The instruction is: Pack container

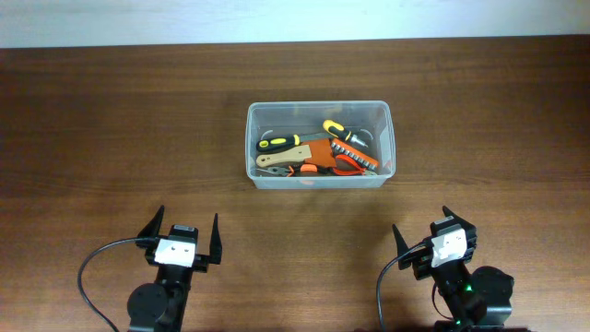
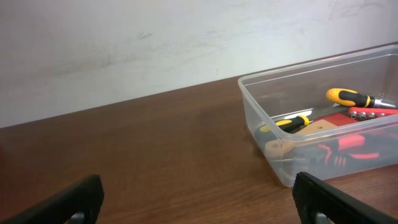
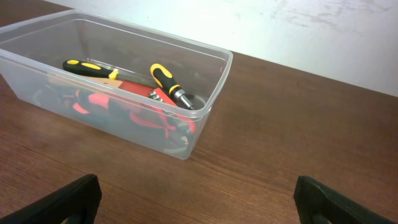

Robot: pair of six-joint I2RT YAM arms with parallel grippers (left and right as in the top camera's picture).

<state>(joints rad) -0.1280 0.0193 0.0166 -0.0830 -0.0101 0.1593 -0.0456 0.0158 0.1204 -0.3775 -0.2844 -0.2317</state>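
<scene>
Left claw (image 1: 188,219) and right claw (image 1: 421,223) hang spread wide, gripping nothing, over the near edge of the dark wooden counter (image 1: 111,138). Beyond them, roughly midway between the two, the clear container (image 1: 277,181) sits on the counter, holding yellow-handled screwdrivers (image 1: 279,142) and red-gripped pliers (image 1: 348,164).

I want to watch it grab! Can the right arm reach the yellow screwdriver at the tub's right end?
Probably yes. The right gripper is open, the container has no lid, and that screwdriver lies on top, uncovered.
</scene>
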